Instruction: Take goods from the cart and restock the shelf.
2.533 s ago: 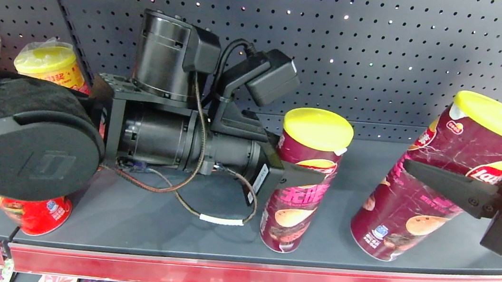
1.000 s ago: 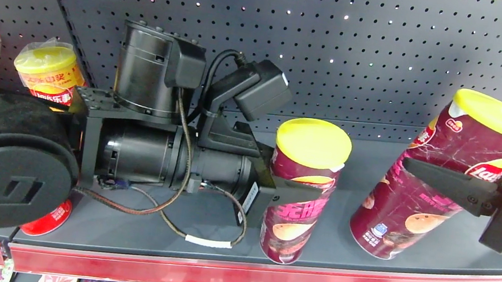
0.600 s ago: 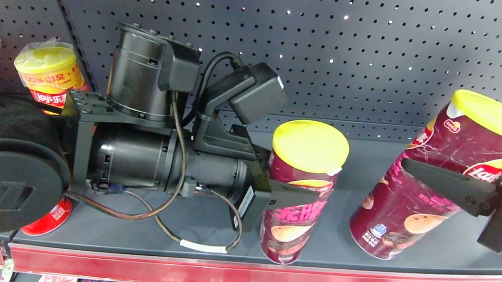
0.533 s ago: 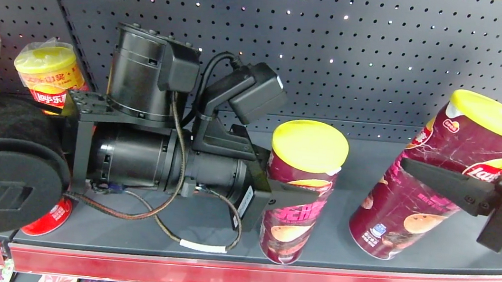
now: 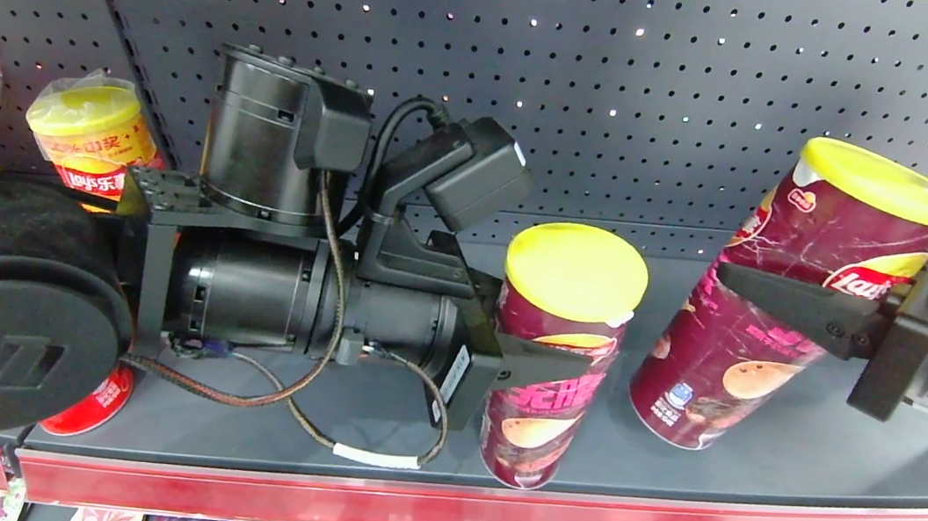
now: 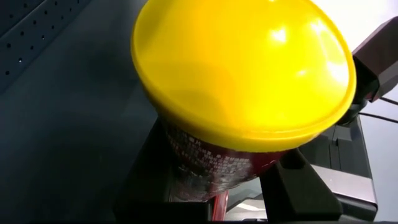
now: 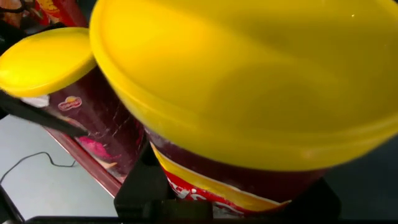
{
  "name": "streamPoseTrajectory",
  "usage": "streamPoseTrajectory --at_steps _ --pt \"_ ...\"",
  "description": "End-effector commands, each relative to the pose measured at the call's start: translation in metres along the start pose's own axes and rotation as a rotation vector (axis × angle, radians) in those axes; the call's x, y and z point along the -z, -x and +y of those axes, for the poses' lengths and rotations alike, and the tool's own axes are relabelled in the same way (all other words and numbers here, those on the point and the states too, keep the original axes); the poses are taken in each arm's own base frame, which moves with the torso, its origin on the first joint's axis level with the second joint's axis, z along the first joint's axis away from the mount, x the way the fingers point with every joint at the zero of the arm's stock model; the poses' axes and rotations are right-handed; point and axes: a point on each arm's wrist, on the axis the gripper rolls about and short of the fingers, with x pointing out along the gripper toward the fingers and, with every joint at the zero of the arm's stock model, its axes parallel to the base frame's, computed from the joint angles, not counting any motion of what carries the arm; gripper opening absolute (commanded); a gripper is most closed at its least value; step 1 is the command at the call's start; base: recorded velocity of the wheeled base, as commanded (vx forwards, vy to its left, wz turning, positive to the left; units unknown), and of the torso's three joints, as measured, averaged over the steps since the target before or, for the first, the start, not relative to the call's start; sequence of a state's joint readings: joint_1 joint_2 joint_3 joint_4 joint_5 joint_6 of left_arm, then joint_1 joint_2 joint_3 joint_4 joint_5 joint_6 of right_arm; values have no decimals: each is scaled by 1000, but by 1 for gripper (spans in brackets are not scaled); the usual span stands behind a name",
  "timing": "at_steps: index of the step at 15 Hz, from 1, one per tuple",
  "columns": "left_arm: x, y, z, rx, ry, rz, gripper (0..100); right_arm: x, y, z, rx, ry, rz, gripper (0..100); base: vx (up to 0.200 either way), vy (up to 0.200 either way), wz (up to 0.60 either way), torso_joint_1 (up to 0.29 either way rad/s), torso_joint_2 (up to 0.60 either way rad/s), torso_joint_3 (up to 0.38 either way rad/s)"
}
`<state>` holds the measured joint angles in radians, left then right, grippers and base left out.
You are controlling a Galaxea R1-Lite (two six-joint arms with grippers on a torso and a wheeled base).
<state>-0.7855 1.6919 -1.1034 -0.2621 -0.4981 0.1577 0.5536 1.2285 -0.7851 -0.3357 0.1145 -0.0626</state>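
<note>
The small can (image 5: 574, 265) is grasped between the fingers of the left gripper (image 5: 556, 359) and stands upright by the front edge of the shelf (image 5: 277, 415). The big can (image 5: 724, 381) is held tilted by the right gripper (image 5: 787, 293), its fingers clenched on it, toward the shelf's right end.

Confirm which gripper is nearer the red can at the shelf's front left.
Left. The left gripper, shut on the upright chip can, sits to the right of the red can; the right gripper, holding the tilted chip can, is even farther right.
</note>
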Motion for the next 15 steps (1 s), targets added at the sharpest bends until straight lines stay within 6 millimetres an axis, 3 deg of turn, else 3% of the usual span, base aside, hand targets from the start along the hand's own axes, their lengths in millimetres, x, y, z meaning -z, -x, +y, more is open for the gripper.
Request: streamPoseTrajectory --at_steps 1,7,15 --pt "1 -2 1 -1 1 4 100 3 -11 -1 -2 -3 26 0 0 0 0 0 0 0" --pt "-1 3 -1 -8 -2 -3 100 7 -24 -1 -12 -4 57 0 0 0 0 0 0 0" --pt "29 59 -32 -62 25 45 100 -1 -100 -18 -18 -6 23 0 0 0 0 0 0 0"
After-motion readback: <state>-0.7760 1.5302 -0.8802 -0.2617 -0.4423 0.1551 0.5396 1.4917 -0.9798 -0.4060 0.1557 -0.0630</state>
